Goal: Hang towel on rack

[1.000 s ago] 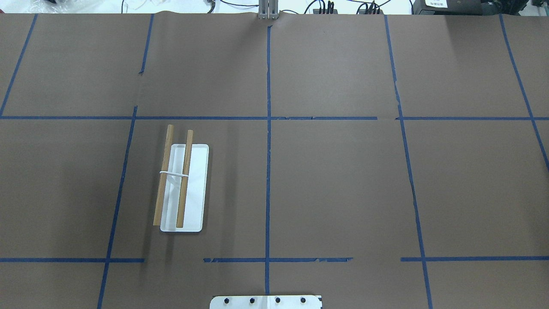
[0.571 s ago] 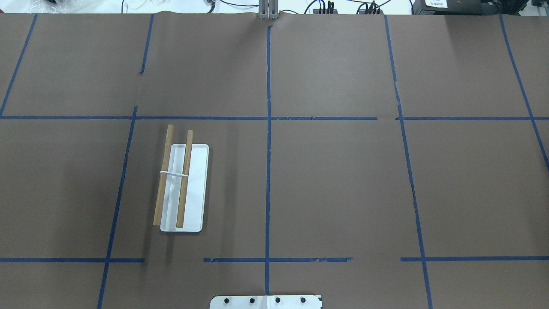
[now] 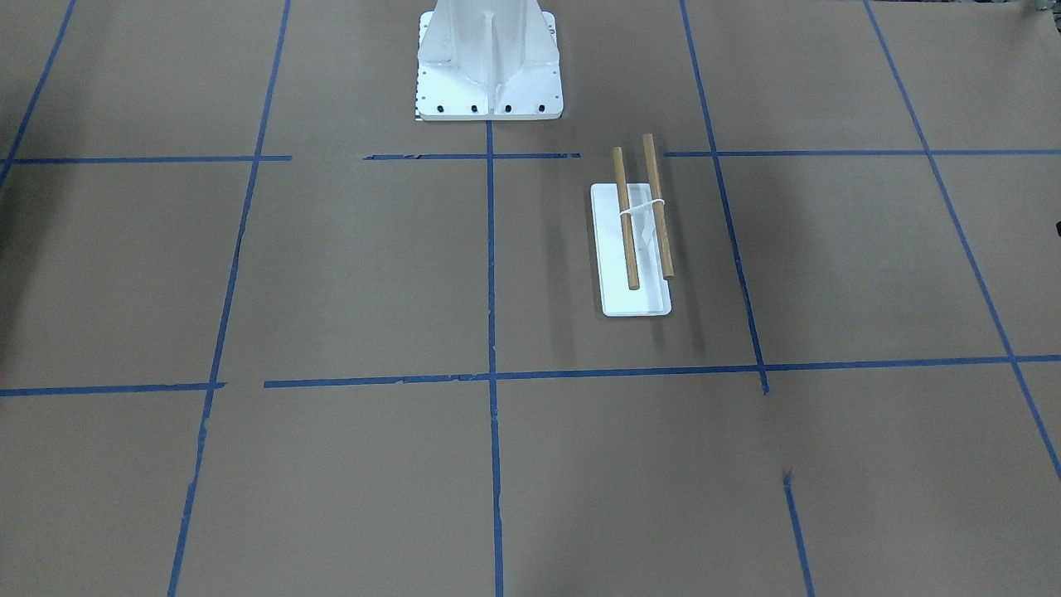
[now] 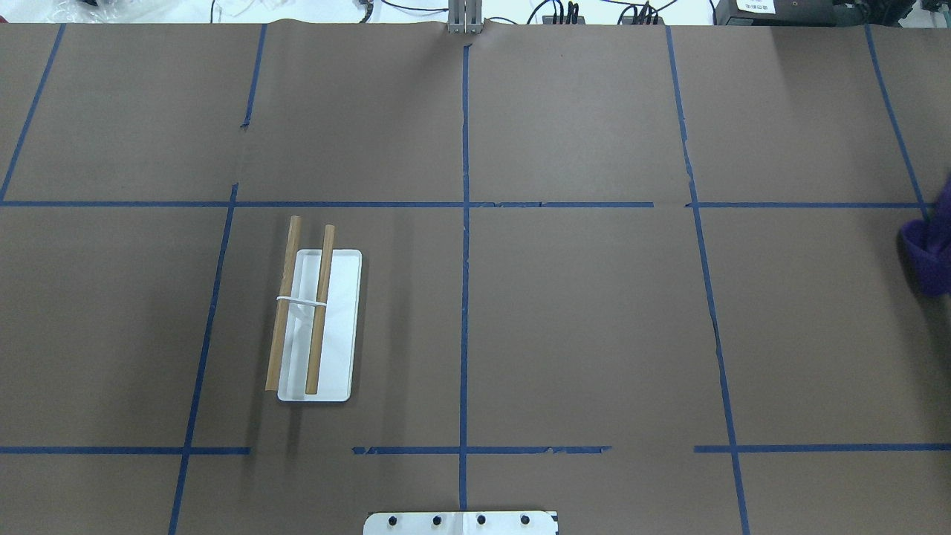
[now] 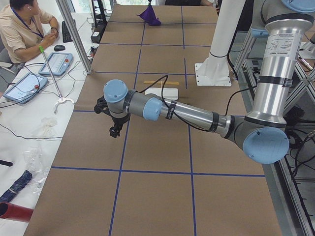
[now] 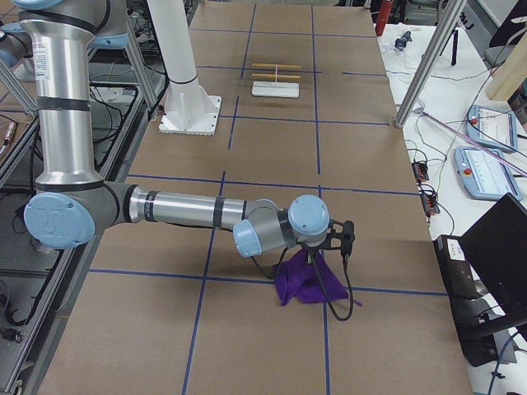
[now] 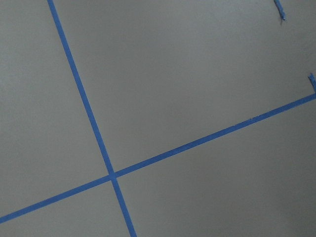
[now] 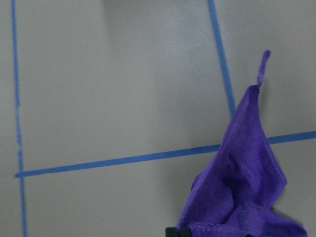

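Observation:
The rack (image 4: 316, 319) is two wooden bars over a white base, left of the table's middle; it also shows in the front view (image 3: 634, 240) and far off in both side views (image 6: 276, 78). The purple towel (image 6: 305, 281) hangs bunched from my right gripper (image 6: 329, 240), its lower edge at the table, near the right end. It enters the overhead view at the right edge (image 4: 929, 253) and fills the right wrist view's bottom (image 8: 242, 192). My left gripper (image 5: 114, 129) hovers over the table's left end; I cannot tell whether it is open or shut.
The robot's white pedestal (image 3: 489, 58) stands at the near middle edge. Blue tape lines (image 4: 465, 223) grid the brown paper. A seated operator (image 5: 22, 29) and tablets are at a side table beyond a metal post (image 5: 74, 34).
The purple towel has come into the overhead view at the right edge; before, it was out of that view. The rack has not moved.

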